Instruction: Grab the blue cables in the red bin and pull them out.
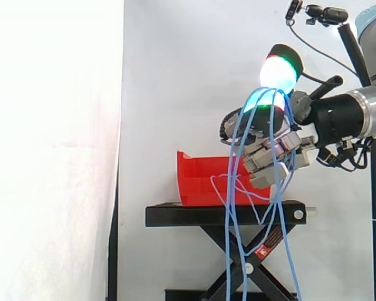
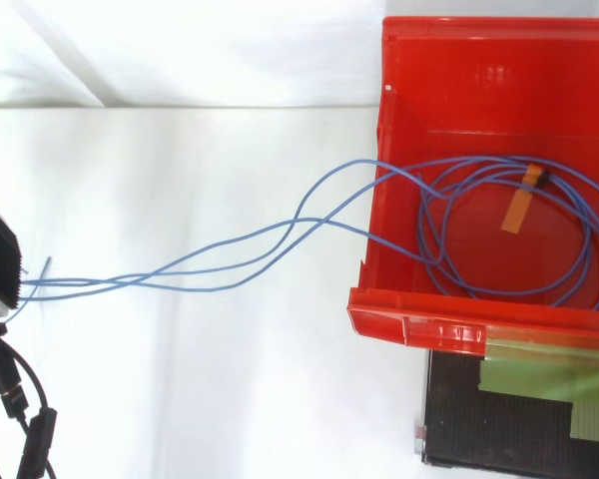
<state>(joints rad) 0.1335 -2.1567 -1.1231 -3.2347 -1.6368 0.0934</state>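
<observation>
The fingers (image 1: 279, 70) are curling over the blue cables (image 1: 267, 94) and clamping on them, the strands looping across the glow. How many strands are sitting in the grip is hard to make out, since the glow is washing them out there. The hand (image 1: 272, 150) is hanging at about 2 o'clock from the red bin (image 1: 197, 179), with the arm (image 1: 357, 113) coming in from the 3 o'clock edge.

From the fingers the strands are dropping toward 6 o'clock. They are passing in front of the bin's right end and the black bench (image 1: 225, 214) and running off the bottom edge, so their ends are cut off. One strand is bowing back toward 9 o'clock across the bin's wall, which is hiding the bin's inside in the side view.

In the top view the rest of the cables are lying coiled inside the bin, an orange tape (image 2: 519, 210) sitting on the coil near its 12 o'clock side. The 3 o'clock edge is cutting off both the bin and the coil. Several strands are crossing the bin's 9 o'clock wall and stretching toward the 9 o'clock edge. There they are meeting a dark ribbed block (image 2: 0, 261), half cut off, and it is part of the hand
</observation>
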